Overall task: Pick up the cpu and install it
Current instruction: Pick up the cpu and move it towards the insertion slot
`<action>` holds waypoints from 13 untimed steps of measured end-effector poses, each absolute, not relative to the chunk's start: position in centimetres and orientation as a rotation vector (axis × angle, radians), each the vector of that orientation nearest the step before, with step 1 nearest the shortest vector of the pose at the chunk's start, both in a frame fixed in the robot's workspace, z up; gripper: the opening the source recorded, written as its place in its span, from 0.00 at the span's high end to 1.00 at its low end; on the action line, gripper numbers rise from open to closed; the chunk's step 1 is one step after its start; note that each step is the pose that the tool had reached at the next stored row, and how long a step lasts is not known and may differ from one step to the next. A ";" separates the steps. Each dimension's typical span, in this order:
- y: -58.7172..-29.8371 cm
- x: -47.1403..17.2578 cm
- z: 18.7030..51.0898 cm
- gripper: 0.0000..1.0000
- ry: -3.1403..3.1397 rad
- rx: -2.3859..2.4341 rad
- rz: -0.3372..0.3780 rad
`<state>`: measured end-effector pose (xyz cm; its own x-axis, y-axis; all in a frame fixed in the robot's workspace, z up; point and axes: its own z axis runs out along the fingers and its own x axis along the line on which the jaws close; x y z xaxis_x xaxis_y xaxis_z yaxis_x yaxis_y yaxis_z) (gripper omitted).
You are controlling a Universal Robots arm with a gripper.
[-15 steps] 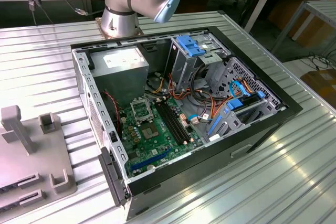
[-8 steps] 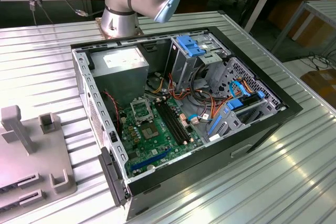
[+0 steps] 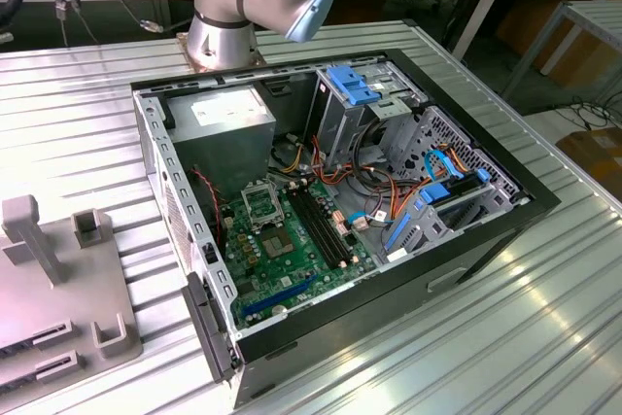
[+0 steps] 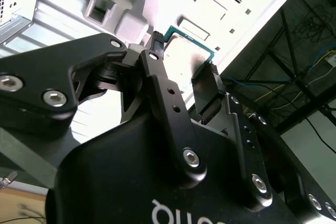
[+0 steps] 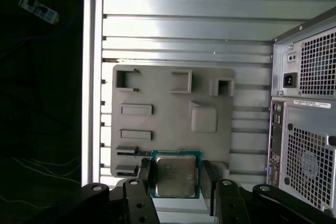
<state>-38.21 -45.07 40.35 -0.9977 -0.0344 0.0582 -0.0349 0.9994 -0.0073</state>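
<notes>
The gripper [image 5: 177, 169] is seen closest in the first wrist view. Its two black fingers [image 5: 144, 179] are closed on opposite edges of the cpu [image 5: 175, 177], whose silver-grey top with a green border is turned towards that camera. The chip is held over the edge of a grey fixture plate [image 5: 173, 98], which is laid on the ribbed metal table [image 5: 184, 24] beside the computer case [image 5: 307, 129]. In the exterior view the plate is found at the frame's lower left and the opened case at its centre, with a silver socket frame [image 3: 260, 206] set on the green motherboard [image 3: 282, 255].

An open computer case [image 3: 369, 313] sits on a ribbed metal table [image 3: 466, 366] beside a grey fixture plate [image 3: 58, 308].
</notes>
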 end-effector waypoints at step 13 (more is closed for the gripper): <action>-45.1 -36.7 40.3 0.53 -3.083 0.053 0.013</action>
